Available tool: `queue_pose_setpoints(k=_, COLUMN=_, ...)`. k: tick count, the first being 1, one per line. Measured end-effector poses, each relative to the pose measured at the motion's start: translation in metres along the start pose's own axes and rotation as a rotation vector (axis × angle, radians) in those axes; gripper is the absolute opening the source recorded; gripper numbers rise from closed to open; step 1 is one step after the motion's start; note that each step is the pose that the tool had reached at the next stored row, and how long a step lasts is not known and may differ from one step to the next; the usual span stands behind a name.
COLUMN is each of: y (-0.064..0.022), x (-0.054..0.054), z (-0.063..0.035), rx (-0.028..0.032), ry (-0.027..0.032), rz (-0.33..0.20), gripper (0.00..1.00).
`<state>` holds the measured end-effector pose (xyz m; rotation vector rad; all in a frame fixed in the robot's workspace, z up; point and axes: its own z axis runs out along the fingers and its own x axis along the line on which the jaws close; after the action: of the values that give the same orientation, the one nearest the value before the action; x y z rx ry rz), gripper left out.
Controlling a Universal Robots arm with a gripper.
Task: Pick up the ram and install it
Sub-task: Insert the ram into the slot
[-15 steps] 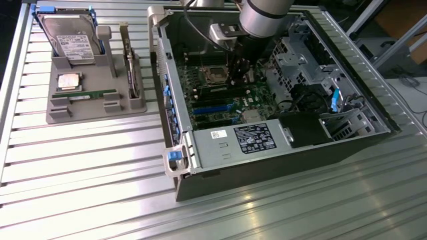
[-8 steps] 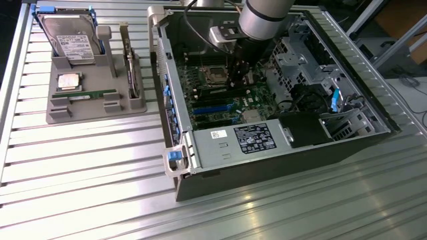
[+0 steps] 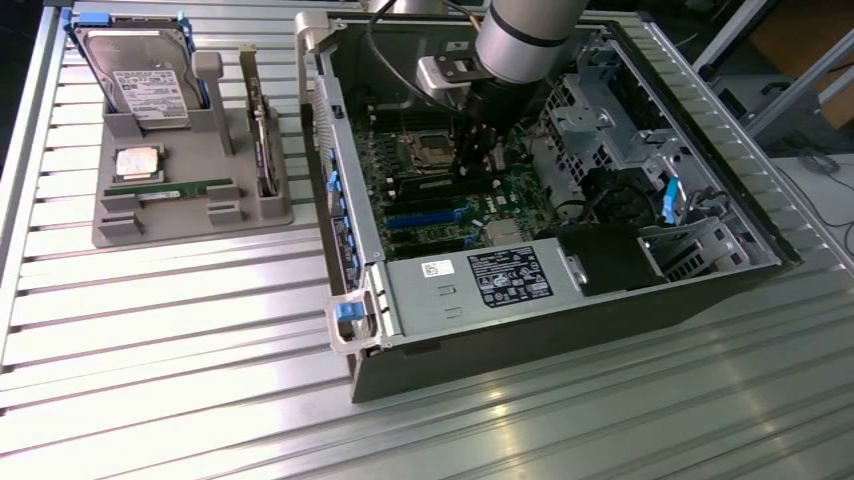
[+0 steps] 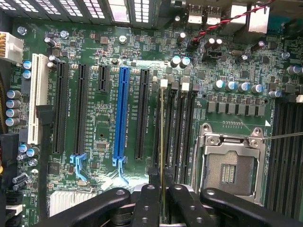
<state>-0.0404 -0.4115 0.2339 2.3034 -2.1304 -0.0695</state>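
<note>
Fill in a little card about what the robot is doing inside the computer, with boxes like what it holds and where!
robot hand: the hand is down inside the open computer case, above the motherboard
holding: the ram, seen edge-on, shut between the hand's fingers
ram position: upright, lined up along the memory slots beside the empty CPU socket
on the grey tray: a hard drive, a silver CPU chip and another green stick

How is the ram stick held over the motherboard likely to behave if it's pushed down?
Probably stiff: the ram runs out of the hand as a straight, thin edge. It is likely light, being so thin. Pinched on its flat faces, it might slip or tilt if pushed off-line over the motherboard.
</note>
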Motion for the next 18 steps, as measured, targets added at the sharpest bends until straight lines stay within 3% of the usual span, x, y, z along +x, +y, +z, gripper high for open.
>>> queue_pose_setpoints(k=4, y=0.0, x=-0.0001, z=-0.0001, rx=0.0005, ry=-0.0007, rz=0.001, gripper=0.14)
queue_pose_setpoints(k=9, y=0.0003, x=-0.0003, z=-0.0088, rx=0.0006, ry=-0.0008, rz=0.005, gripper=0.14)
queue_pose_setpoints(k=12, y=0.0002, x=-0.0003, z=-0.0089, rx=0.0024, ry=-0.002, rz=0.071, gripper=0.14)
queue_pose_setpoints(k=18, y=0.0006, x=0.0033, z=-0.0091, rx=0.0024, ry=0.0001, rz=0.076, gripper=0.14)
